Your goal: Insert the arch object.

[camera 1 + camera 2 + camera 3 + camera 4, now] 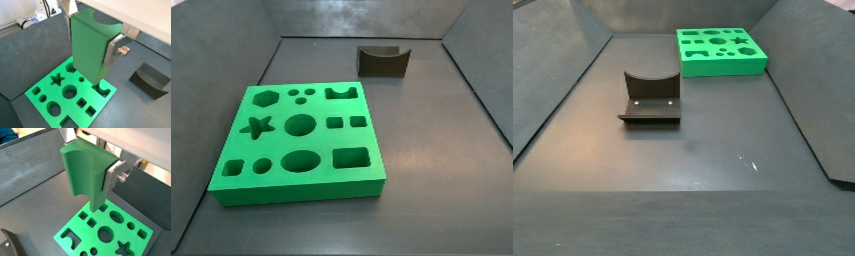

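My gripper (90,37) is shut on the arch object (90,47), a tall green piece with a semicircular groove along one face. It shows in both wrist views (83,175). A silver finger (113,50) presses its side, and the opposite finger is mostly hidden behind it. The piece hangs upright over the green board (47,100), with its lower end to one side of the arch-shaped hole (103,89) near the board's edge. I cannot tell if it touches the board. Neither side view shows the gripper or the piece. The hole also shows in a side view (341,93).
The green board (231,150) with several shaped holes lies on the dark floor and also shows in the opposite side view (754,62). The dark fixture (382,62) with a curved notch stands apart from it (651,97) (150,80). Sloped dark walls surround the floor.
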